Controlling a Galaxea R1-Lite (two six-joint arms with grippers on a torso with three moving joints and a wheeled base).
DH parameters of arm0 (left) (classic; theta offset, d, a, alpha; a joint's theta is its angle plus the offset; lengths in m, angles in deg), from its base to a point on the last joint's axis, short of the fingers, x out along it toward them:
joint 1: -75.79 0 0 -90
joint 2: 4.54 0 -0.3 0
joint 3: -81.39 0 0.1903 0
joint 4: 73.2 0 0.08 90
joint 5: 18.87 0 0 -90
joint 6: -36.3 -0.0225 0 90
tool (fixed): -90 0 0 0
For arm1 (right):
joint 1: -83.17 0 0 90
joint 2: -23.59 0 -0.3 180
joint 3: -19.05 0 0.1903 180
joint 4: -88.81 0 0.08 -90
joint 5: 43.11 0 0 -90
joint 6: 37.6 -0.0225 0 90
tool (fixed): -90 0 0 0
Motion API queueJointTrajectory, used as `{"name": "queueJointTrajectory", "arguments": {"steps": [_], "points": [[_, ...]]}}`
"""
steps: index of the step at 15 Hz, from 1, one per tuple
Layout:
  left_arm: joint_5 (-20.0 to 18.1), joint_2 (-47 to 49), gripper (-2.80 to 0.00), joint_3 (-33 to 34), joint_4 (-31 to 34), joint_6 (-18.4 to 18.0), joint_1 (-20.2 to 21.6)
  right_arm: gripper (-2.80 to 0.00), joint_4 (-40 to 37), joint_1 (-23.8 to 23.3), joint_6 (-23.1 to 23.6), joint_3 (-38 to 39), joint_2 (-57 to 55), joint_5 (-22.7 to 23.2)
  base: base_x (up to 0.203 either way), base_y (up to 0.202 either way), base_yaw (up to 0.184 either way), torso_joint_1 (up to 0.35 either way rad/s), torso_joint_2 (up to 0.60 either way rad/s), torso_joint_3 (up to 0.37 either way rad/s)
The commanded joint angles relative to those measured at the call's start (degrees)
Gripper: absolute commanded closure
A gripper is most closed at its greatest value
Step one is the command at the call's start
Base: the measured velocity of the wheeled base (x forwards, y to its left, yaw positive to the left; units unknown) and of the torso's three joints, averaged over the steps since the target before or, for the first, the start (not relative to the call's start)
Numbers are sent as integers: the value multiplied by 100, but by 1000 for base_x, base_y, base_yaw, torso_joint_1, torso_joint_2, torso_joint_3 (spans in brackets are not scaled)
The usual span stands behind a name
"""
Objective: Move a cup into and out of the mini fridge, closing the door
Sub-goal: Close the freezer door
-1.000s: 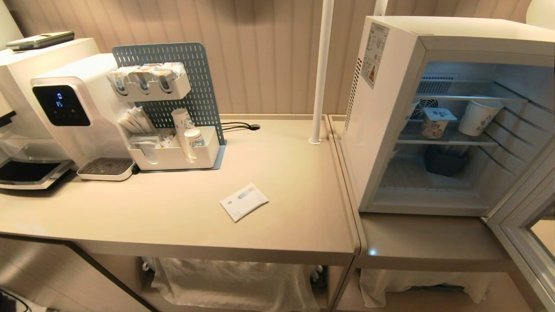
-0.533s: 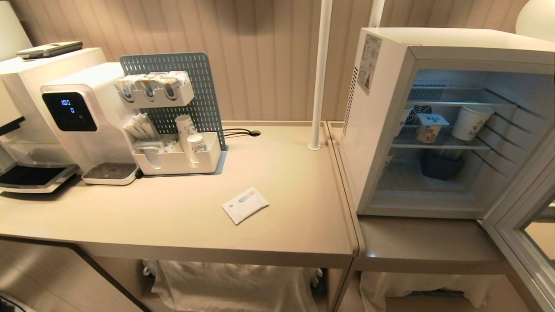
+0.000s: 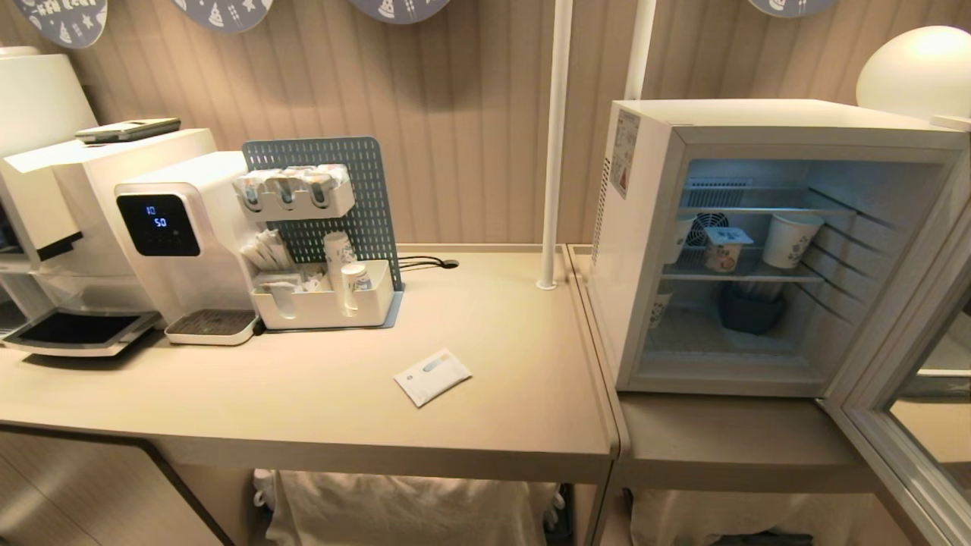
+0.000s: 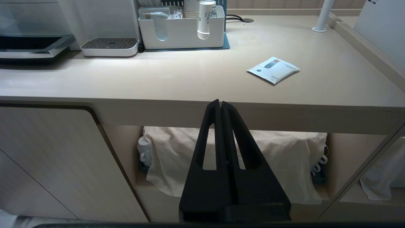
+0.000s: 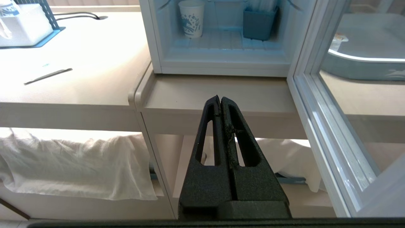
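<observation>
The mini fridge (image 3: pixel 645 227) stands on the right-hand counter with its inside lit. Its door (image 3: pixel 903 425) is swung wide open toward the right front. The cup (image 3: pixel 724 249), small and white with a wide sealed rim, sits on the middle wire shelf in front of the round fan. Neither arm shows in the head view. My left gripper (image 4: pixel 220 103) is shut and empty, low in front of the left counter's edge. My right gripper (image 5: pixel 219 97) is shut and empty, low in front of the fridge's counter, left of the open door (image 5: pixel 316 104).
A paper cup (image 3: pixel 789 239) shares the cup's shelf; another paper cup (image 5: pixel 190 17) and a blue bin (image 3: pixel 749 307) stand on the fridge floor. On the left counter are a water dispenser (image 3: pixel 182 235), a pegboard organizer (image 3: pixel 326 303), a flat packet (image 3: pixel 432 376) and a white pole (image 3: pixel 552 144).
The whole head view has tilted up: counter and fridge sit lower in the picture and wall decorations and a lamp have come into view. Nothing on the counters or in the fridge has moved.
</observation>
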Motion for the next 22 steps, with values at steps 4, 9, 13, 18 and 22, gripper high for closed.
{"name": "queueJointTrajectory", "arguments": {"steps": [4,9,13,18,22], "points": [[1,-1,0,9,1,-2,2,0,-4,2,1,-4,-14,2,0,0,0,3,-3,57],[-7,-1,0,0,19,-55,2,0,-4,2,0,-4,-14,-4,-43,0,0,7,3,0],[1,-1,0,0,19,-46,2,0,-4,2,0,-4,-14,-6,-194,0,0,0,0,5],[1,-1,0,9,19,-21,2,0,5,2,0,5,-14,-6,-191,0,2,2,1,2],[1,-1,0,0,10,-28,2,0,-1,2,0,-4,-11,-6,-76,0,1,0,-2,4]]}}
